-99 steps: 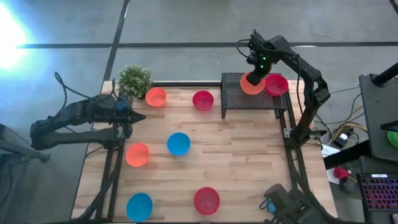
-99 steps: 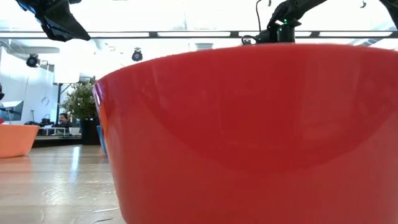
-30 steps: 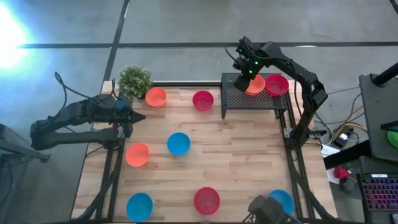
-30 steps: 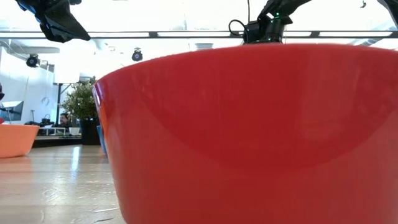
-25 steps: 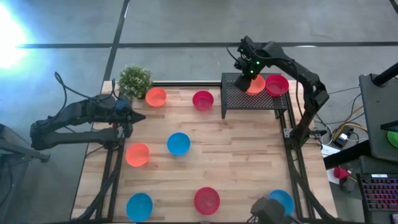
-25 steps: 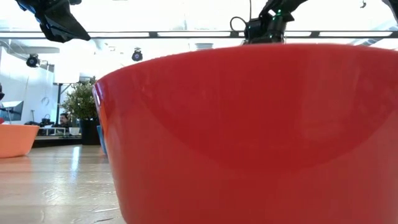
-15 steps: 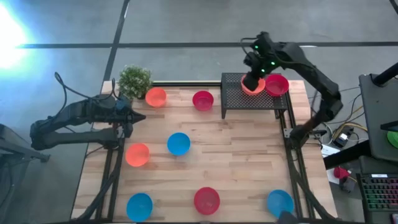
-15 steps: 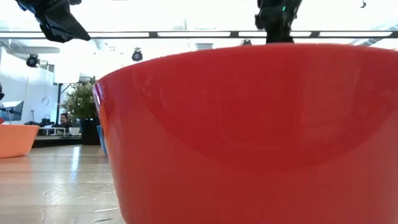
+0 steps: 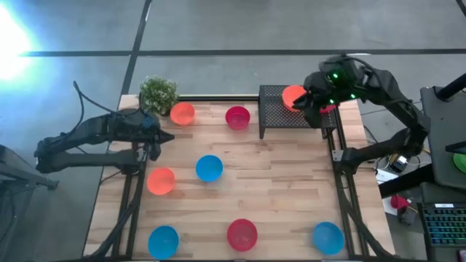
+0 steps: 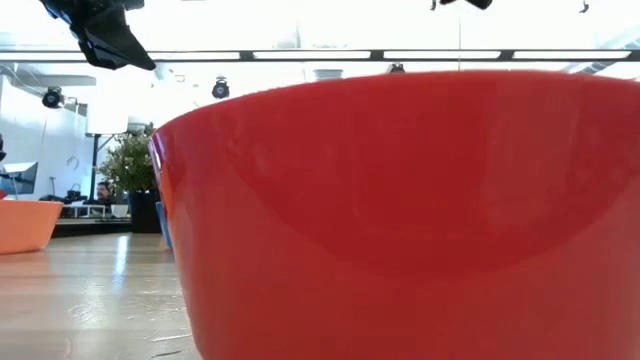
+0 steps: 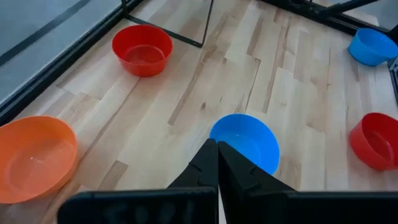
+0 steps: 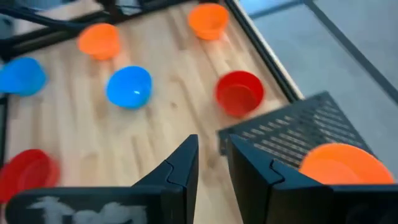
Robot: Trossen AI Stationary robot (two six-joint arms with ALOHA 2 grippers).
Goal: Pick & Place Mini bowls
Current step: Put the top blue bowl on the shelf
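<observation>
The right gripper (image 9: 314, 102) has left the orange bowl (image 9: 293, 97) on the rack (image 9: 277, 115), fingers slightly parted, empty; left fingers (image 11: 217, 165) closed.

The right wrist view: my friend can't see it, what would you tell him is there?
Two dark jaws, a gap between them and nothing held, point over a wooden table. An orange bowl sits on a black mesh rack; on the wood lie red, blue and orange bowls.

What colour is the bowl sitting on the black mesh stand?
Orange. The bowl on the mesh stand shows best in the right wrist view.
</observation>
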